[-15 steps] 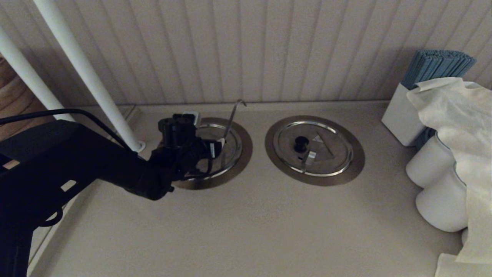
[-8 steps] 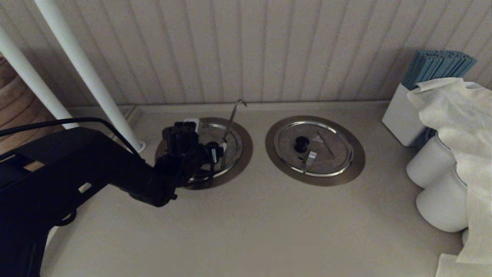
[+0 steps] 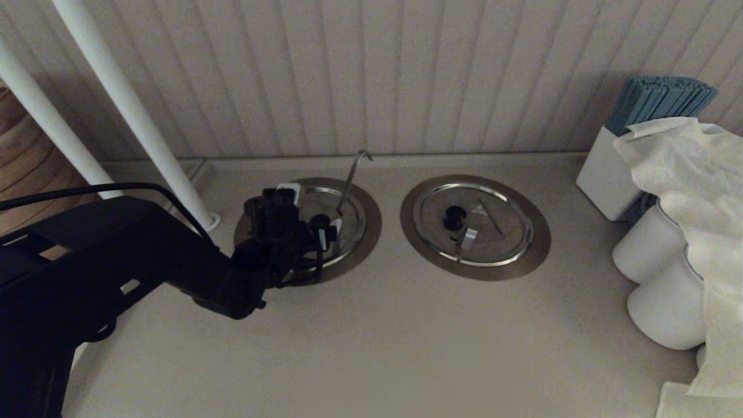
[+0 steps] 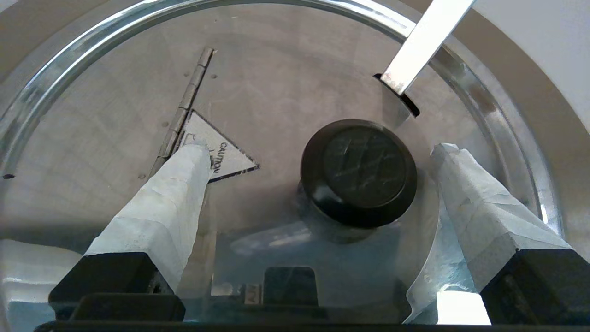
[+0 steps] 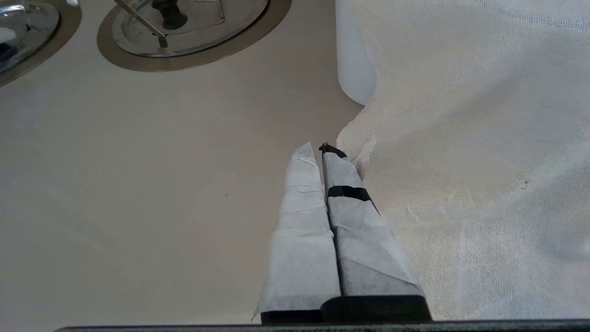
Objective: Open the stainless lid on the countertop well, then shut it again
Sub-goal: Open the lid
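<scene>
Left gripper spread wide over the lid, fingers either side of the black knob, gripping nothing, lid flat and closed on the left well; right gripper pinched closed and empty beside white cloth.

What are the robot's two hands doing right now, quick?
Left gripper: open, fingers on either side of the stainless lid's black knob, not gripping it.
Right gripper: shut, holding nothing, beside the white cloth.
</scene>
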Available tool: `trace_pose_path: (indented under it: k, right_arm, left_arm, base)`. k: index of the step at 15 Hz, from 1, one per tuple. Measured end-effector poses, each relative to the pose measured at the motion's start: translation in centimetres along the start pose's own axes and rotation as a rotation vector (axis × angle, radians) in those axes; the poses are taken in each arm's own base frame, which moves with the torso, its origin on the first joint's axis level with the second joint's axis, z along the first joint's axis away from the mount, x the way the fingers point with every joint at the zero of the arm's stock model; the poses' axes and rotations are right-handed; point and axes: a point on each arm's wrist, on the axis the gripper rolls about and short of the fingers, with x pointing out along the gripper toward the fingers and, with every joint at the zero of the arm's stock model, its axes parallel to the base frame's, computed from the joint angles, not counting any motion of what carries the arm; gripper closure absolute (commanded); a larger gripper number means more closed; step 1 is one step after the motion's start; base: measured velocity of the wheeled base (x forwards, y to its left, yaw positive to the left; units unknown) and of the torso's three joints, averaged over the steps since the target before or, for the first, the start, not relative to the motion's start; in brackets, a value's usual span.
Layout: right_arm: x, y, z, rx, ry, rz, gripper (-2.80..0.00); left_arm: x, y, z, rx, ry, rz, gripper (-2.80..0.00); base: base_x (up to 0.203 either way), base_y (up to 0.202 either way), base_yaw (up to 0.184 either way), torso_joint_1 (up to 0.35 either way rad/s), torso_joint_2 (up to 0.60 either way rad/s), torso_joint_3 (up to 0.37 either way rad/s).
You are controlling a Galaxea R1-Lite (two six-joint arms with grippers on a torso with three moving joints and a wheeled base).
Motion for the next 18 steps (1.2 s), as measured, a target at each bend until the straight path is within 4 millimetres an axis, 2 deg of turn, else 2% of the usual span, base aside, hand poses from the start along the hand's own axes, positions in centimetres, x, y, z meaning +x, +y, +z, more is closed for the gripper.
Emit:
trace_pose_path:
  k: [10, 15, 18]
  right_arm:
    - [0.0, 0.0, 0.0, 0.000, 0.000, 0.000, 0.00]
    - [0.0, 0.0, 0.0, 0.000, 0.000, 0.000, 0.00]
    - [0.0, 0.0, 0.0, 0.000, 0.000, 0.000, 0.00]
  left_arm:
    - [0.5, 1.6, -0.2, 0.000, -0.010, 0.035, -2.80]
    - [0.6, 1.7, 0.2, 0.017, -0.064, 0.036, -2.80]
    - [0.2, 1.8, 1.2, 0.010, -0.092, 0.036, -2.80]
  base:
    - [0.000, 0.000, 0.000, 0.000, 0.00, 0.000]
    - [0.000, 0.000, 0.000, 0.000, 0.00, 0.000]
    - [0.000, 0.000, 0.000, 0.000, 0.00, 0.000]
